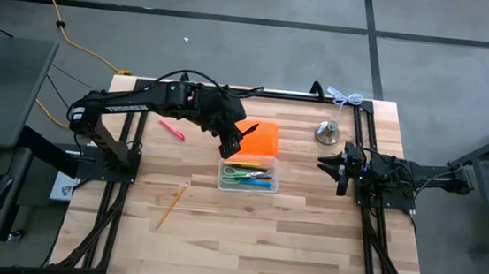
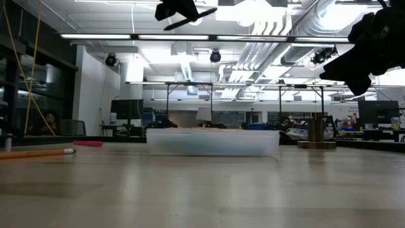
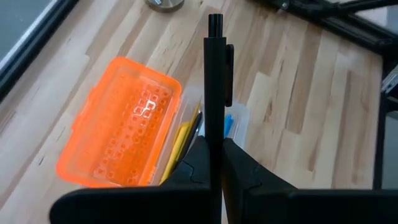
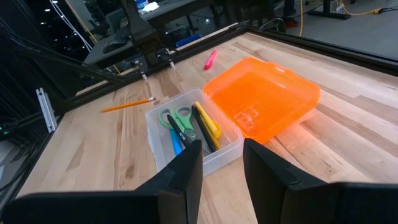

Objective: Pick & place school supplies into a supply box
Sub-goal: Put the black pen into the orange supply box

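Left claw [image 1: 243, 135] clamped on black pen [image 3: 215, 93] above clear supply box [image 1: 247, 175], orange lid [image 1: 258, 141] open. Pink pen [image 1: 171, 130] and pencil [image 1: 170, 205] lie on worktop [image 1: 262, 236]. Right claw [image 1: 332, 166] apart, idle.

The supply box [image 1: 246, 178] sits near the middle of the desk [image 1: 289, 238], its lid [image 1: 260, 140] lying open on the far side, scissors [image 4: 179, 119] and pens inside it. A marker [image 1: 171, 130] lies toward the desk's far-left corner, a pencil [image 1: 171, 204] nearer the front-left. Above the box's left end hangs the left gripper [image 1: 234, 141], fingers [image 3: 193, 168] clamped on a pen [image 3: 215, 81]; the bell-shaped object [image 1: 328, 132] stands toward the far-right corner.
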Robot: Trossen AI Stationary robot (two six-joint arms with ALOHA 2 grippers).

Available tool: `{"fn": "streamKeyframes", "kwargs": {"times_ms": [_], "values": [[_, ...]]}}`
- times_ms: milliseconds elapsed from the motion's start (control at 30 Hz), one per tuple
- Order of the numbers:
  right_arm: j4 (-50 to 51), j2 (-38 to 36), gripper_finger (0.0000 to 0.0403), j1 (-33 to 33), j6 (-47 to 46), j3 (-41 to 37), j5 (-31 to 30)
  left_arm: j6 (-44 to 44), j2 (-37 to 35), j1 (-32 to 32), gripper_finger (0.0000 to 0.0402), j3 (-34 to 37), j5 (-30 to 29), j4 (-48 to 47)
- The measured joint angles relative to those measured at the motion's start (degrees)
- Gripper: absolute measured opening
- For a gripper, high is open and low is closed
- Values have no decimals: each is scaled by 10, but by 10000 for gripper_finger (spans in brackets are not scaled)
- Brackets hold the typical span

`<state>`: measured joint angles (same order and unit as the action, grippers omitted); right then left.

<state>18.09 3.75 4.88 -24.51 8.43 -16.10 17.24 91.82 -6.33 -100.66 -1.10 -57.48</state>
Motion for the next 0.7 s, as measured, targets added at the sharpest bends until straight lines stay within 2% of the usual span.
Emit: {"fn": "streamKeyframes", "kwargs": {"times_ms": [167, 233, 533, 700], "values": [[-1, 0, 94, 0, 0, 0, 0, -7, 29, 3, 40, -3, 9, -9], [-2, 2, 94, 0, -1, 0, 0, -12, 49, 3, 40, -14, 10, -46], [-4, 8, 94, 0, -1, 0, -1, -56, 134, 3, 40, -124, 2, -113], [-4, 9, 94, 0, -1, 0, 0, -69, 161, 3, 40, -163, -5, -130]]}}
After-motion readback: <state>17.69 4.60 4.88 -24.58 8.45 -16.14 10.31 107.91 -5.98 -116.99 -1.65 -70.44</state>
